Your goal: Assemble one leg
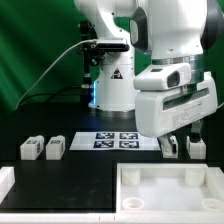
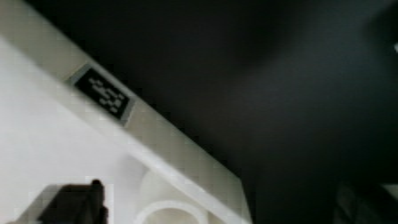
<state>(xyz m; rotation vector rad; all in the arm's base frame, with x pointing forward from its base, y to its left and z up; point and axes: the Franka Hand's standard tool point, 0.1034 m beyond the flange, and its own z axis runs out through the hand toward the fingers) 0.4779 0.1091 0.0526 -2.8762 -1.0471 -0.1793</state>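
Two legs (image 1: 30,148) (image 1: 53,148), small white blocky posts with tags, lie at the exterior view's left. Two more legs (image 1: 170,149) (image 1: 197,149) stand at the right, partly behind my gripper (image 1: 181,138). The gripper hangs over the far side of the large white tray-like square piece (image 1: 165,178). In the wrist view the gripper (image 2: 228,206) is open and empty. One dark finger (image 2: 71,202) shows over the square piece (image 2: 45,150), and the other is faint at the opposite edge. The piece's rim carries a tag (image 2: 105,94), and a round hole (image 2: 173,213) lies between the fingers.
The marker board (image 1: 118,140) lies flat between the two pairs of legs. A white raised part (image 1: 5,183) sits at the front left edge. The robot's base (image 1: 110,75) stands behind the marker board. The table is black.
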